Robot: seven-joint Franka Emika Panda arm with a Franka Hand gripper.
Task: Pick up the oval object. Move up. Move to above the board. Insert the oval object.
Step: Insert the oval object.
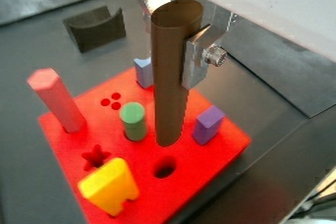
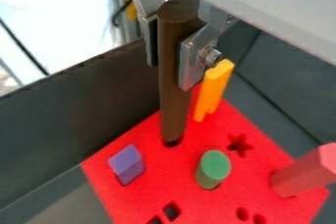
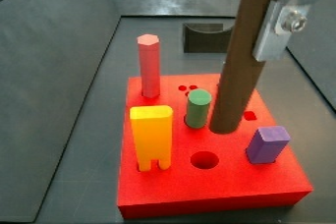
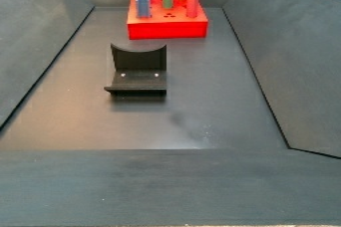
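Note:
My gripper (image 1: 175, 59) is shut on the oval object (image 1: 171, 90), a tall dark-brown peg held upright near its top, seen in both wrist views (image 2: 172, 56). The peg's lower end hangs above the red board (image 1: 199, 157) between the green cylinder (image 1: 134, 122) and a purple block (image 1: 210, 123). The end does not sit in a hole. In a side view the peg (image 3: 241, 71) hangs behind a round hole (image 3: 205, 159), with one silver finger (image 3: 276, 27) on its side. The board shows small and far off in a side view (image 4: 167, 30).
The board also bears a salmon hexagonal post (image 1: 55, 100), a yellow piece (image 1: 109, 187), a light-blue block (image 1: 144, 71) and a star-shaped hole (image 1: 94, 156). The dark fixture (image 4: 138, 70) stands on the floor beside the board. Grey walls enclose the floor.

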